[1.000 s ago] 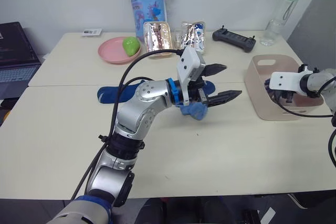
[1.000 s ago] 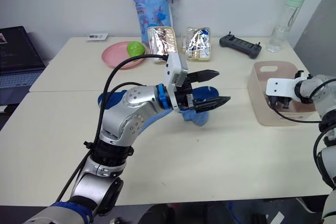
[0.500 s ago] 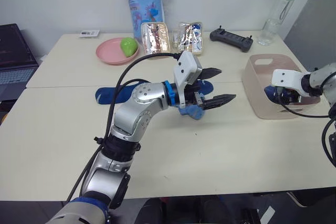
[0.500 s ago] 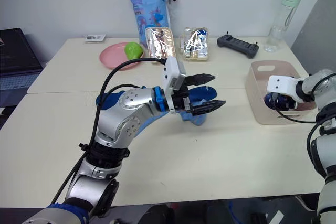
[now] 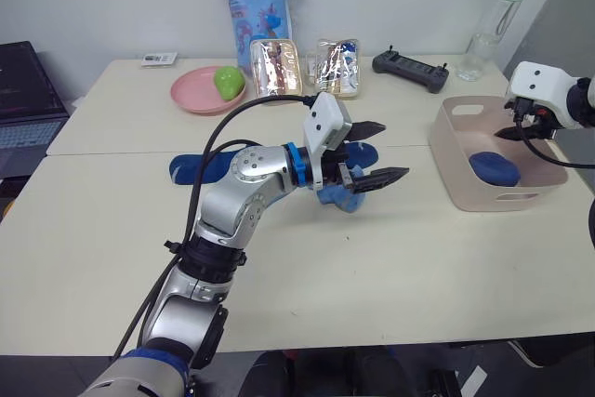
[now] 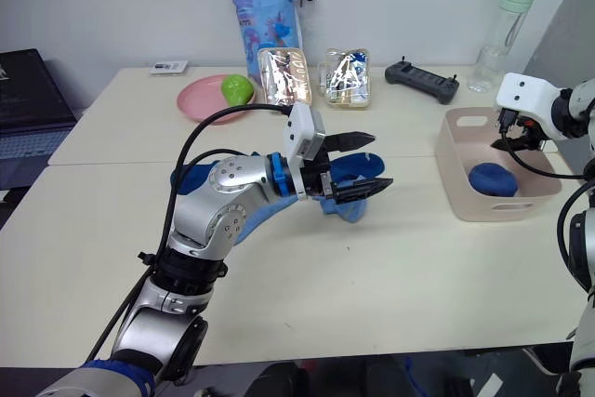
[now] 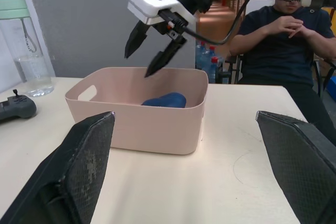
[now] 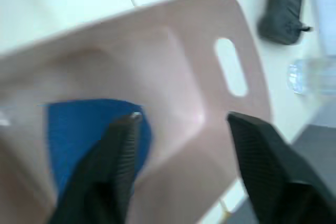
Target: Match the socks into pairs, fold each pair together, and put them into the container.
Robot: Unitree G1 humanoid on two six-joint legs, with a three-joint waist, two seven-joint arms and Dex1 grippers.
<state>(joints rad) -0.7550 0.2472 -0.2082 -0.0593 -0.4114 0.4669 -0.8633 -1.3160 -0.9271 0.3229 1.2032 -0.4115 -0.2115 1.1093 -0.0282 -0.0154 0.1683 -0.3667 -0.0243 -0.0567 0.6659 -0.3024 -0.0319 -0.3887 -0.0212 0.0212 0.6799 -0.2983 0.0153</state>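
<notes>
Cream table holds a pink container (image 5: 456,178) with a folded blue sock pair (image 5: 494,168) inside, beneath the empty, spread right gripper (image 7: 153,54); the left gripper (image 5: 379,152) is likewise spread and empty.

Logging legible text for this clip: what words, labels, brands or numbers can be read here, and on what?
None can be read.
Blue bag behind the snack boxes: printed pictures, any lettering too small to read.
Foil packs in the snack boxes: print too blurred to read.
White card near the pink plate: marks too small to read.
Bottle, controller, tub: no text visible.
</notes>
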